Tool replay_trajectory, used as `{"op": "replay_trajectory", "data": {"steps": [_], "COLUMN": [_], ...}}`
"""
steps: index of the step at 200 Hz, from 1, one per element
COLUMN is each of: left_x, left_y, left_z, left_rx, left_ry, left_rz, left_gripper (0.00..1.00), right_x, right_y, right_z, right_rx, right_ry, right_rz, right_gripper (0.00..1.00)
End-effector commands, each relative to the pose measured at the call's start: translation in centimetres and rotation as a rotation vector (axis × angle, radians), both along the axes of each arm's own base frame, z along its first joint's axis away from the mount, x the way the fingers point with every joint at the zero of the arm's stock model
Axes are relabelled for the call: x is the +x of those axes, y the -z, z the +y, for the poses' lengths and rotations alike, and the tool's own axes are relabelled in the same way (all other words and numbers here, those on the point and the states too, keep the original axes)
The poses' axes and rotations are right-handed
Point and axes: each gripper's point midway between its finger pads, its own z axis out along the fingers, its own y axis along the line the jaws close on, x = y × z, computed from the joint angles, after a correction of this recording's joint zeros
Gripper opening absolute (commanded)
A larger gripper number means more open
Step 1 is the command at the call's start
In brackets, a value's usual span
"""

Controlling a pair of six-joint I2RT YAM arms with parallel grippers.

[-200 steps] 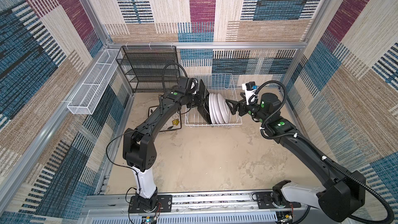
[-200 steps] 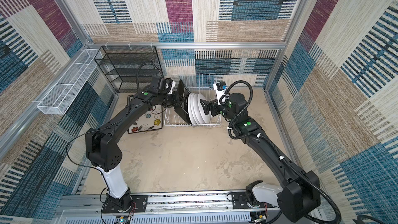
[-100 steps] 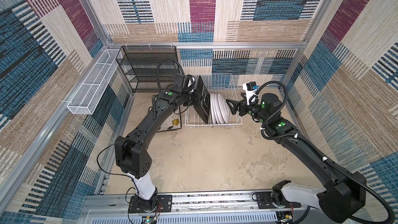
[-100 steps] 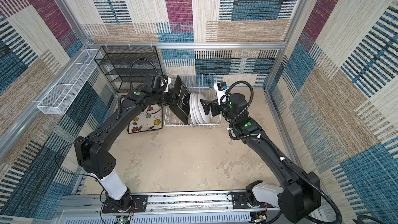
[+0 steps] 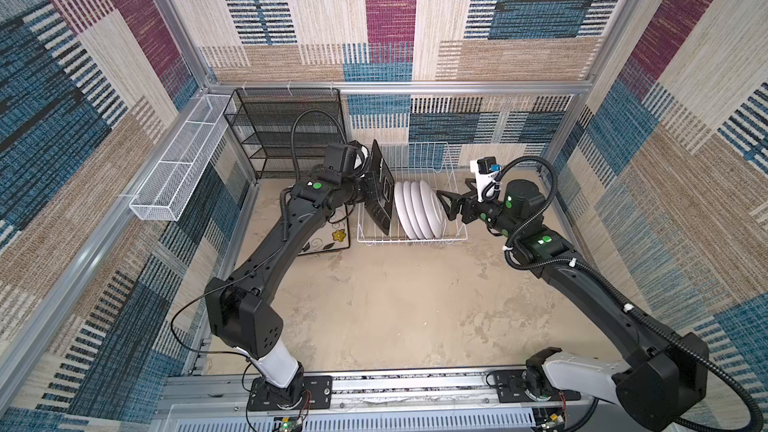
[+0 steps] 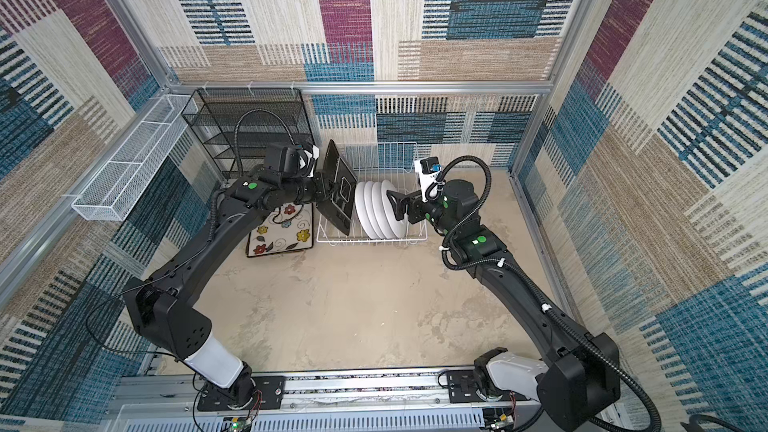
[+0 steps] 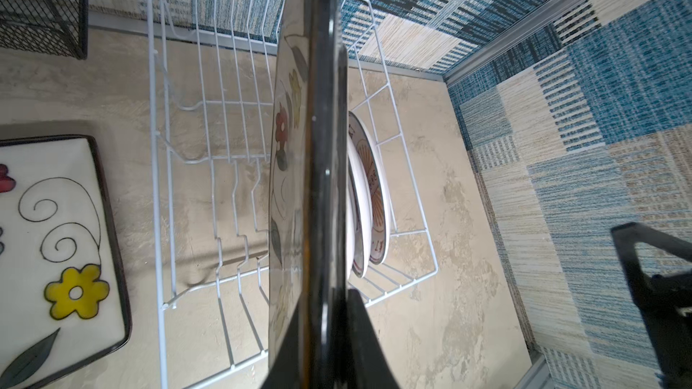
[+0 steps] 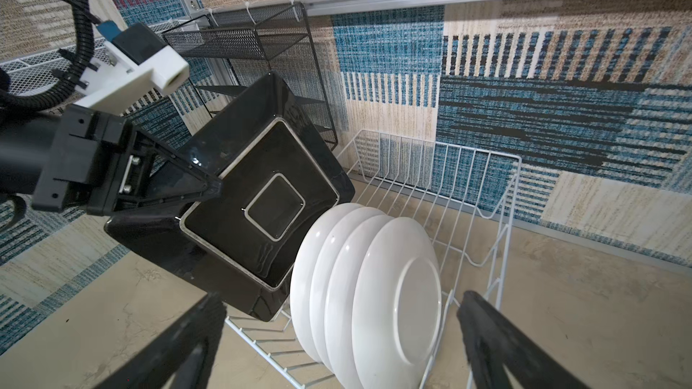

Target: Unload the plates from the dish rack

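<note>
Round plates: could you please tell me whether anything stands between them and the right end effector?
Nothing visible does: the open right end effector faces the nearest round plate directly; the square plate lies beyond it.

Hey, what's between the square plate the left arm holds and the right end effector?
Four round white plates, standing on edge in the dish rack; both top views show it.

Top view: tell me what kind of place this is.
Likely a robot test cell, not a kitchen: carpet-patterned walls on an aluminium frame, two arms mounted on a rail, a dish rack on the floor.
</note>
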Motion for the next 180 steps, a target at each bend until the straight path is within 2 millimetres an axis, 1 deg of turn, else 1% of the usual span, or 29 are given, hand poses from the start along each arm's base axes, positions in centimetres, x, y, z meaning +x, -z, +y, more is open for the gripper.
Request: {"op": "replay_trajectory", "data": {"steps": [1,49,65,87,110,134,161,180], "left_x": [1.0,-1.0,-1.9,-3.2,-3.7,-4.4,-5.2,-5.8], "left_y": [-5.4,-9.6,-10.7,-11.8,-12.1,-12.1,-11.6,-11.1], "left_z": [-0.4,-0.7,-0.8,-1.2,-0.8,-0.7,-0.6,-0.9], "left_rx": [-0.033,0.03,0.062,0.108,0.164,0.248,0.372,0.463], "left_ry": [0.028,0.163,0.22,0.295,0.311,0.317,0.35,0.37], "left_rz": [-0.219,-0.416,-0.481,-0.571,-0.665,-0.786,-0.874,-0.97], "left_gripper": [0.0,0.0,0.0,0.0,0.0,0.0,0.0,0.0], "right_x": [-0.1,0.4,0.4,0.6,1.1,1.3,2.3,2.7], "right_y": [-0.8,-1.2,-1.5,-2.4,-3.3,-4.2,-4.1,-3.9], "right_z": [0.0,0.0,0.5,1.1,0.9,0.3,-1.2,-1.5], "right_rx": [0.024,0.053,0.07,0.102,0.174,0.294,0.417,0.453], "right_ry": [0.001,0.018,-0.007,-0.029,-0.018,-0.056,-0.075,-0.097], "right_rz": [0.003,0.051,0.075,0.115,0.152,0.208,0.3,0.335], "right_gripper": [0.99,0.99,0.99,0.99,0.99,0.99,0.99,0.99]}}
